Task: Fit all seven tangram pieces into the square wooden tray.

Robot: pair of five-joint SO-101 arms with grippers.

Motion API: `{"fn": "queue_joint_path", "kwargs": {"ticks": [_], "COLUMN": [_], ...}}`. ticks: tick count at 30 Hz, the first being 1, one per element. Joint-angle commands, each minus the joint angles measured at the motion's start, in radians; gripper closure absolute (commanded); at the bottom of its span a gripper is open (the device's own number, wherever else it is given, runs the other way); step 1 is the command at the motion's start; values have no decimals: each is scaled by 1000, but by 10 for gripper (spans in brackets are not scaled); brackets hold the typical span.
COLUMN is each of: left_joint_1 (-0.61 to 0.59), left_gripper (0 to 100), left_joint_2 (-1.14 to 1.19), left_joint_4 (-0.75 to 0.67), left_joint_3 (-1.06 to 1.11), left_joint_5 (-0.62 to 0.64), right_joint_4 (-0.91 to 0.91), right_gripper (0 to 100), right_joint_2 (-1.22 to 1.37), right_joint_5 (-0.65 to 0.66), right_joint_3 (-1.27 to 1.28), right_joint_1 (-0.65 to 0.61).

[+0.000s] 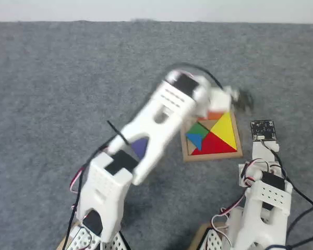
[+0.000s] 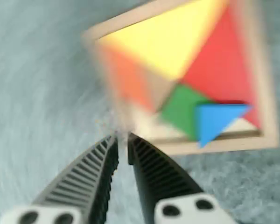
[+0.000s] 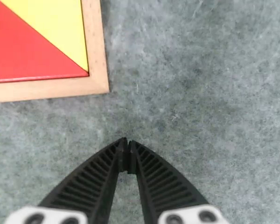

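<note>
left gripper: jaws pinched to thin slit, nothing held, tips just beside corner of wooden tray. right gripper: jaws closed, empty, over grey mat near another tray corner. tray right of mat centre. purple piece outside tray, under left arm.

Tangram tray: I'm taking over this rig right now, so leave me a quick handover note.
Left gripper: shut, empty, by the tray rim near the orange piece.
Right gripper: shut, empty, over the carpet just off a tray corner.
Done: yellow, red, green, blue and orange pieces sit in the tray; bare wood shows between them.
To do: the purple piece lies on the carpet, partly under the left arm. I cannot make out a seventh piece. The blue one may need reseating; too blurred to be sure.
</note>
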Motion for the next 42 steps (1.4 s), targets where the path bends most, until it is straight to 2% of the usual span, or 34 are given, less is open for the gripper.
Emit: {"fn": "queue_joint_path", "kwargs": {"ticks": [1, 5, 6, 7, 9, 10, 14, 17, 21, 26, 29, 36, 42], "left_joint_1": [-81, -95, -91, -87, -87, -100, -75, -61, -61, -2, 51, 170, 183], "left_gripper": [976, 983, 989, 989, 989, 989, 989, 989, 988, 988, 987, 987, 987], "left_joint_2": [-77, -81, -78, -72, -68, -68, -121, -249, -445, -531, -525, -462, -368], "left_joint_4": [97, 307, 318, 313, 235, 187, -84, -267, -443, -669, -720, -700, -704], "left_joint_3": [-131, -170, -157, -136, -84, -54, 165, 386, 682, 960, 995, 929, 883], "left_joint_5": [201, 249, 305, 431, 756, 873, 977, 994, 991, 999, 1013, 928, 927], "right_joint_4": [-19, -19, -19, -19, -19, -19, -19, -19, -19, -19, -18, -18, -18], "right_gripper": [990, 990, 990, 990, 990, 990, 990, 991, 990, 990, 990, 991, 991], "right_joint_2": [-28, -28, -28, -28, -28, -28, -28, -28, -28, -28, -28, -28, -28], "right_joint_5": [14, 14, 14, 14, 14, 14, 14, 14, 17, 20, 20, 15, 14], "right_joint_3": [-5, -5, -5, -5, -5, -5, -5, -5, -5, -5, -5, -5, -5], "right_joint_1": [-13, -13, -13, -13, -13, -13, -13, -13, -13, -15, -39, -44, -42]}}
